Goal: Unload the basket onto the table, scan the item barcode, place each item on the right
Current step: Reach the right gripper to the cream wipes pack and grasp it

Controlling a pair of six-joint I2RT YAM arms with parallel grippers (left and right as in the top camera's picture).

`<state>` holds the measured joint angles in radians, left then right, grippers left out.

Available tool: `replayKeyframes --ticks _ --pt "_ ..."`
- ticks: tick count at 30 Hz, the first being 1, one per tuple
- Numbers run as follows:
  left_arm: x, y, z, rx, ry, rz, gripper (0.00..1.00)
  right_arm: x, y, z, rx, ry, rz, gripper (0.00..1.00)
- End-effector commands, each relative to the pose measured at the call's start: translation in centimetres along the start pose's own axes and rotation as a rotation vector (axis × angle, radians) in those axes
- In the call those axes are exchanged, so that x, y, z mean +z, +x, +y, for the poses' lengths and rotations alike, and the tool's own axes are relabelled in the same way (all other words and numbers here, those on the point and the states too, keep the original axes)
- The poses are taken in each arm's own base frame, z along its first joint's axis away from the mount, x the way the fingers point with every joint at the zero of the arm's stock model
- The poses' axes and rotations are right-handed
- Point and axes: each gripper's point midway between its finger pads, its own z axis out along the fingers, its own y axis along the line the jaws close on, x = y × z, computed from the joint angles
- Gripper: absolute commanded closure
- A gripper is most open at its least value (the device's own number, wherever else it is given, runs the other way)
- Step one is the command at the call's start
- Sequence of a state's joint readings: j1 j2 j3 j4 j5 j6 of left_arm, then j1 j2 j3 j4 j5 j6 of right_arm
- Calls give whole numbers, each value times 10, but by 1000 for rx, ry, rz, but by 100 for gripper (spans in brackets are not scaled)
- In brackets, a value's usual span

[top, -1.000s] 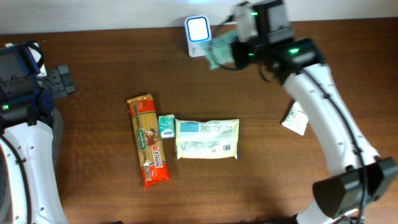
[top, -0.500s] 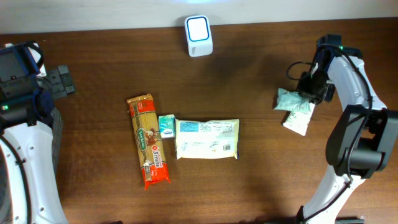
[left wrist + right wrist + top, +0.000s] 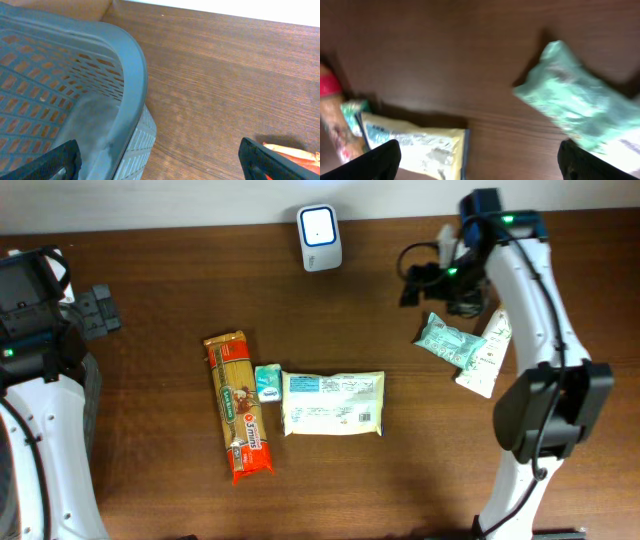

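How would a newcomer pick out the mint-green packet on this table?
Look at the right side of the brown table, well right of the white scanner at the far edge. The mint-green packet lies there tilted, its end over a white packet; it is the only green pouch on that side.

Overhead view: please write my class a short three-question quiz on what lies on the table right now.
1. True or false: the right gripper is shut on the green packet.
2. What lies between the pasta packet and the big pale packet? A) a small teal packet B) a bottle C) a spoon
3. Which thing stands nearest the far edge of the table?
Key: 1 false, it is open and the packet lies on the table. 2 A. 3 the scanner.
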<state>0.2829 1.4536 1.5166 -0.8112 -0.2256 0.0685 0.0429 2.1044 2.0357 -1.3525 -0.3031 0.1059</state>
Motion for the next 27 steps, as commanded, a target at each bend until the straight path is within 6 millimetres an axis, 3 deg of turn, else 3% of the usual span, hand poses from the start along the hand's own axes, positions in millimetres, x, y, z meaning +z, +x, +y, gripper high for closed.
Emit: replayKeyframes --ticks 1,4,6,7,8,11,12,15,17,19,21,23,25,27 --pt "-4 -3 4 10 -8 -14 1 42 21 38 -98 -35 107 0" --pt "-4 -3 4 10 -8 -14 1 79 55 96 -283 -42 209 6" --pt "-4 -3 4 10 -8 -13 1 92 80 118 -345 -34 274 16" --pt "-4 -3 4 10 -8 -13 1 97 92 122 -361 -22 306 21" --pt "-4 -3 4 10 -8 -14 1 106 112 123 -373 -8 368 34" --pt "-4 -3 4 10 -8 -13 1 133 188 107 -380 54 596 66" --pt "-4 -3 4 10 -8 -14 1 140 213 100 -383 76 666 68" --pt "-4 -3 4 10 -8 -13 1 143 235 96 -392 94 726 68" --pt "-4 -3 4 10 -8 -14 1 152 236 92 -425 126 708 72" --pt "-4 -3 4 10 -8 -14 1 164 205 64 -405 360 541 76" --pt "-4 -3 4 10 -8 -13 1 155 172 51 -398 505 377 77" --pt "-4 -3 4 10 -8 -14 1 151 131 68 -555 476 198 77" --pt "-4 -3 4 10 -8 -14 1 159 108 89 -787 393 131 77" --pt "-4 -3 4 10 -8 -14 1 152 91 95 -776 357 85 76"
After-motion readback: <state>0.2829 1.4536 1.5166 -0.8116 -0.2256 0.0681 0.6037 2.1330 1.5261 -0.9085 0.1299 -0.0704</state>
